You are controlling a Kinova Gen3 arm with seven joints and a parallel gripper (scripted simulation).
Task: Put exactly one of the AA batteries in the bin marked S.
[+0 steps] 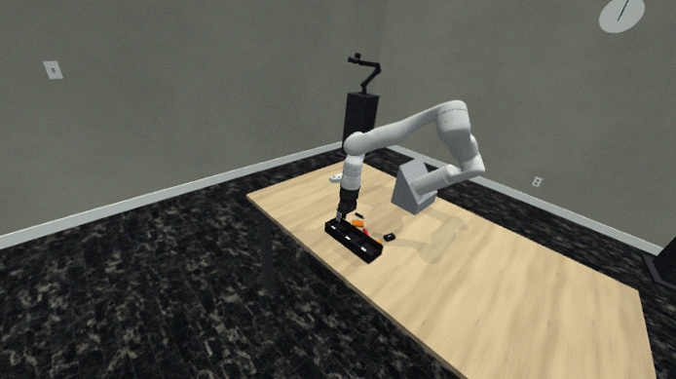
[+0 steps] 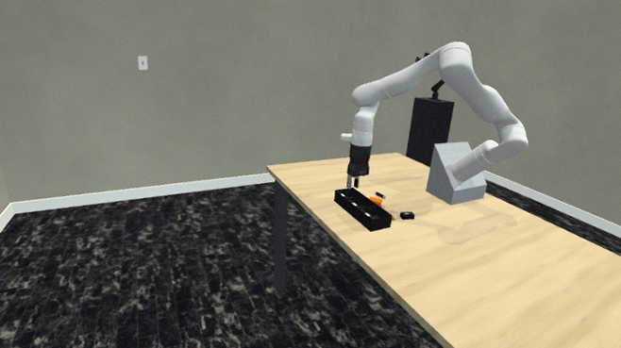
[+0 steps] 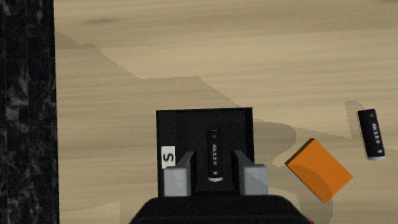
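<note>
Down in the black square bin marked S lies a small black AA battery with a pale label, flat on the bin floor, directly below the grey two-finger gripper. Fingers are parted and holding nothing, so the drop looks done to me. It's a stiff, smooth little cylinder, probably light and prone to rolling; if you ever regrip, pinch across the middle of the barrel. A second black AA battery sits out on the pale wood-grain table beside an orange flat block. Grey walls, dark mottled floor.
</note>
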